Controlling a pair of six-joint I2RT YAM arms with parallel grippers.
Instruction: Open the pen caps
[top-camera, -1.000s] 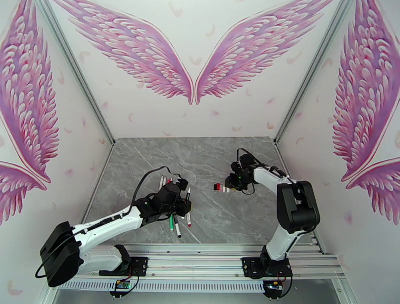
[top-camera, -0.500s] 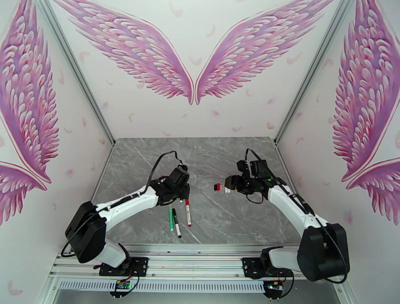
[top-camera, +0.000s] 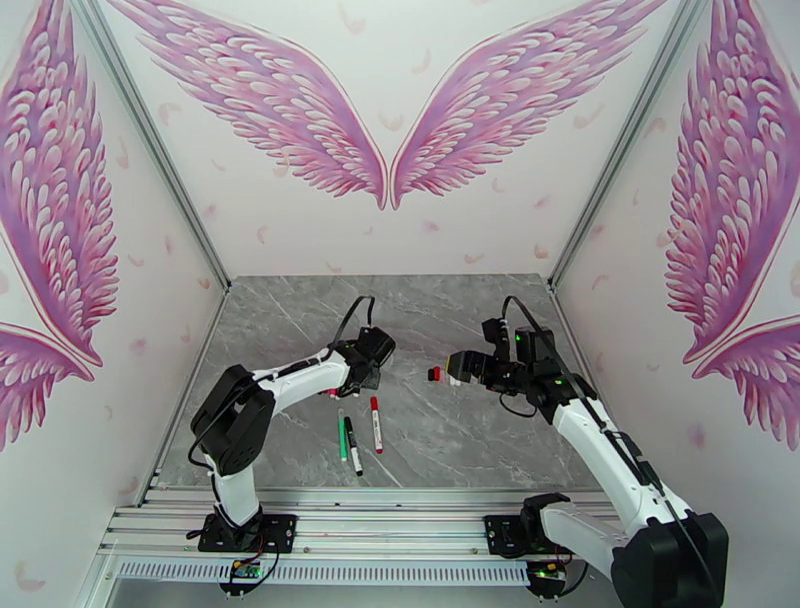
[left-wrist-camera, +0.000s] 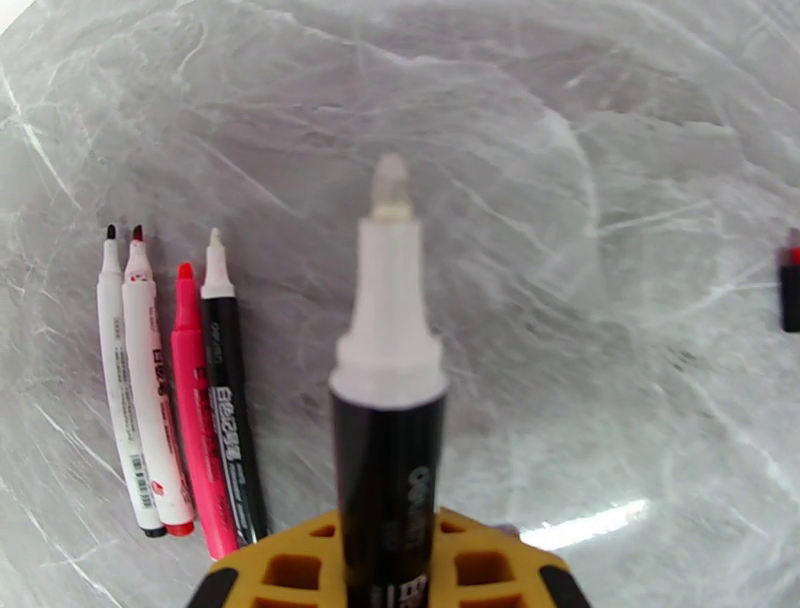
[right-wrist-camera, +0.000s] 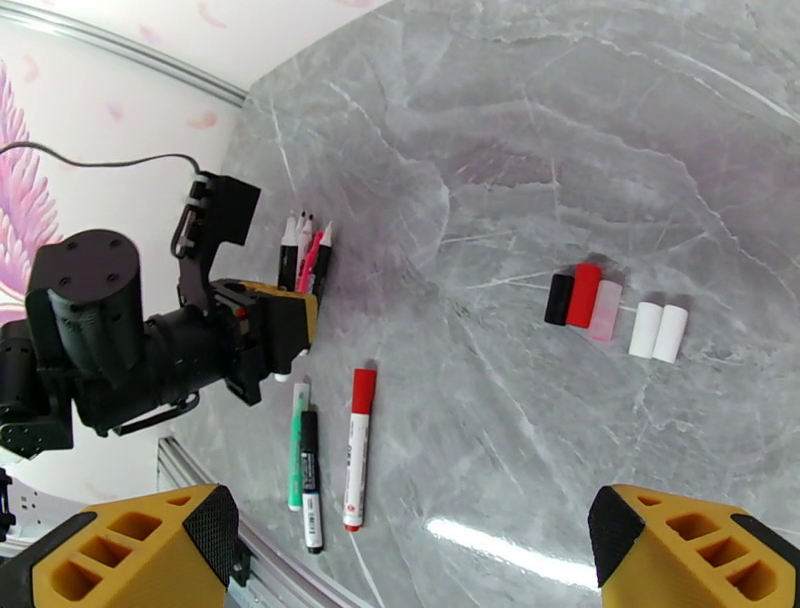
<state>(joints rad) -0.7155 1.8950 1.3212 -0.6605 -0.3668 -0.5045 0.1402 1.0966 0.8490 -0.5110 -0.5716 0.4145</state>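
Pen caps (right-wrist-camera: 605, 311) are down on the grey marble table (right-wrist-camera: 560, 120), five short stubby cylinders lying side by side in a row. Black, red and a pale see-through pink one touch each other. After a small gap comes a pair of white ones. The right hand (right-wrist-camera: 415, 550) hangs over the table with its yellow fingers spread wide and nothing between them, the row of caps just ahead of it. The left hand (left-wrist-camera: 390, 560) is clamped on a black-barrelled pen (left-wrist-camera: 388, 430), bare white tip pointing forward. Beside that, four uncapped pens (left-wrist-camera: 180, 390) lie in a neat line. Nearer the arms, a red-capped pen (right-wrist-camera: 358, 445) lies with its cap on.
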